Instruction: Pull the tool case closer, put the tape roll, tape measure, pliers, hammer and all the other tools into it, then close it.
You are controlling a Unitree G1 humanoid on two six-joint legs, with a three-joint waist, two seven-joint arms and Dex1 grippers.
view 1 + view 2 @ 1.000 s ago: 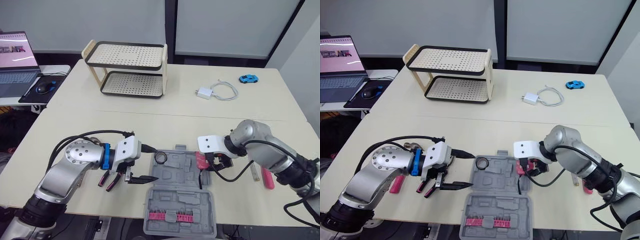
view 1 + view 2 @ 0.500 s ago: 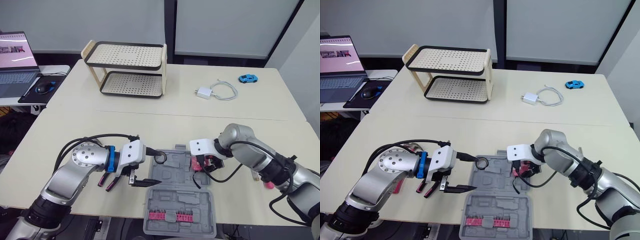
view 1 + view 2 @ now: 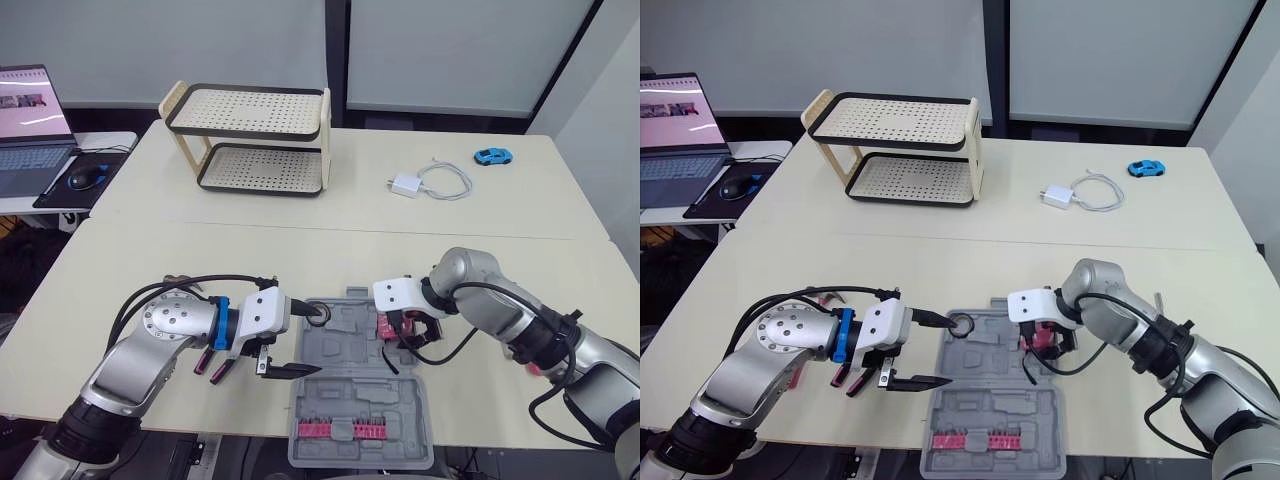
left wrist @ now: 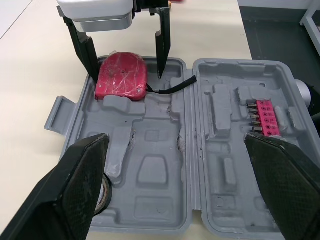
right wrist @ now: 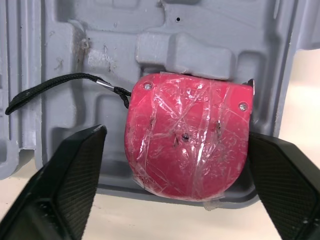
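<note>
Pale table (image 3: 300,260) carries our open grey case (image 3: 350,345). Our right tool (image 4: 127,76) hangs open astride the red tape measure (image 5: 187,135) lying inside the case. Our left tool (image 3: 318,341) gapes beside the case, one finger at the tape roll (image 3: 320,316) in its corner.

No readable text, brand or number is showing anywhere. The laptop (image 3: 30,105) screen is displaying content too small to make out. The red tape measure (image 5: 187,142) and grey tool case (image 4: 150,165) are showing no legible markings.
</note>
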